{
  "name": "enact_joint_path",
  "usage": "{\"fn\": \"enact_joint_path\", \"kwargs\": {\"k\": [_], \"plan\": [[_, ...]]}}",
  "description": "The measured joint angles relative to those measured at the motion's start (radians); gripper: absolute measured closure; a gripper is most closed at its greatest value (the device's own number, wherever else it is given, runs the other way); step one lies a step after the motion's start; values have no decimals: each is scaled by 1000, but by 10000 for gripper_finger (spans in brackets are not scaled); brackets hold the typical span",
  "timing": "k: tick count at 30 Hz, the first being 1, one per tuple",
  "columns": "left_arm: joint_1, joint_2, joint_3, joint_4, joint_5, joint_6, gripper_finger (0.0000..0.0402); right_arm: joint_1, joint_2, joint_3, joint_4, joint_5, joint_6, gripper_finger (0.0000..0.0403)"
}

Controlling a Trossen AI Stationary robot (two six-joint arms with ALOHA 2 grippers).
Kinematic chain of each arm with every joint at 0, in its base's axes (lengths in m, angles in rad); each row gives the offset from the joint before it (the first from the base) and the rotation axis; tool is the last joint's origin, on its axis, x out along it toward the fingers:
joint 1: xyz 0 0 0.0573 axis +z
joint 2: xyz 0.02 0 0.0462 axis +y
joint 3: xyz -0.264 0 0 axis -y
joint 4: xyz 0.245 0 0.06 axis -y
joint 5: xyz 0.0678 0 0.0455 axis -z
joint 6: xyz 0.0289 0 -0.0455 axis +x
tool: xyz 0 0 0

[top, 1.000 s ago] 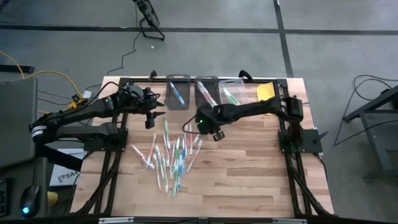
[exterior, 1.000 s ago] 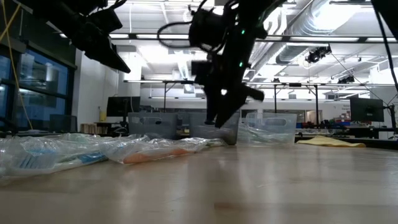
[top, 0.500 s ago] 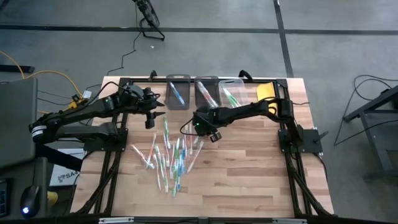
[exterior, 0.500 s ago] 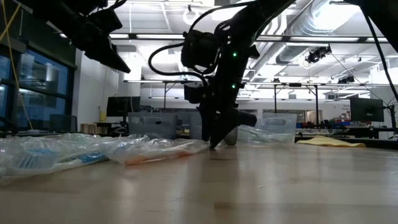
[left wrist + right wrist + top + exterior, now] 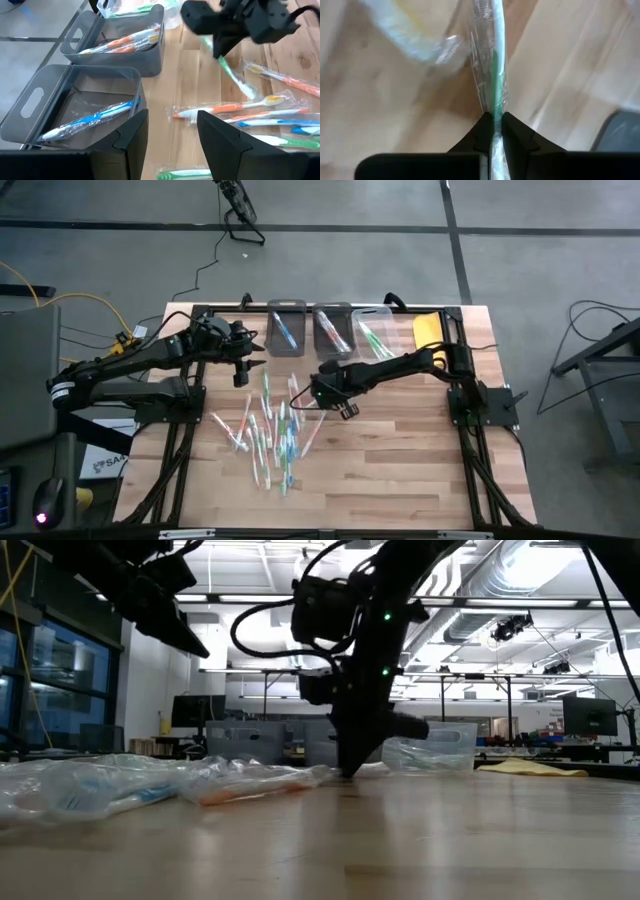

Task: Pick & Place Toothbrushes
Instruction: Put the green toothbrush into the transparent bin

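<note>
Between the right claw's (image 5: pixel 493 131) pressed-together fingers: a wrapped green toothbrush (image 5: pixel 496 80)
Its long axis runs straight on from the claw, at the pile's (image 5: pixel 270 435) 2 o'clock edge on the tabletop (image 5: pixel 400 460); the bins (image 5: pixel 330 330) lie toward 12; the left claw (image 5: pixel 170 135) hovers spread at 10 o'clock

No legible text or labels except the letters on the white box at the left

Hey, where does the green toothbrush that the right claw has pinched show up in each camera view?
High view: the thin green plastic-wrapped toothbrush trails from the right claw, at the right edge of the scattered pile.
Low view: hidden; only the claw touching the table shows.
Left wrist view: slanting below the right claw, the toothbrush on the table.
Right wrist view: centre, toothbrush running away from the shut claw.
Shared landmark: the right claw.
</note>
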Motion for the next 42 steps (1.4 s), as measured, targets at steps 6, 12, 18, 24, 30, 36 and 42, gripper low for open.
{"fn": "enact_joint_path", "kwargs": {"k": [6, 12, 18, 24, 30, 36, 42], "plan": [[0, 0, 0, -1, 0, 0, 238, 12, -127, 0, -157, 7, 255, 390], [0, 0, 0, 1, 3, 0, 238, -47, -291, 1, -307, 68, 575, 390], [0, 0, 0, 1, 11, 0, 238, -217, -352, 1, -364, 131, 808, 385], [0, 0, 0, -2, 13, 0, 238, -422, -331, 1, -356, 57, 884, 385], [0, 0, 0, -2, 13, 0, 238, -555, -331, 2, -332, -14, 886, 385], [0, 0, 0, -2, 13, 0, 238, -587, -331, -37, -327, -86, 840, 386], [0, 0, 0, -2, 13, 0, 238, -588, -331, -96, -302, -99, 804, 386]]}}
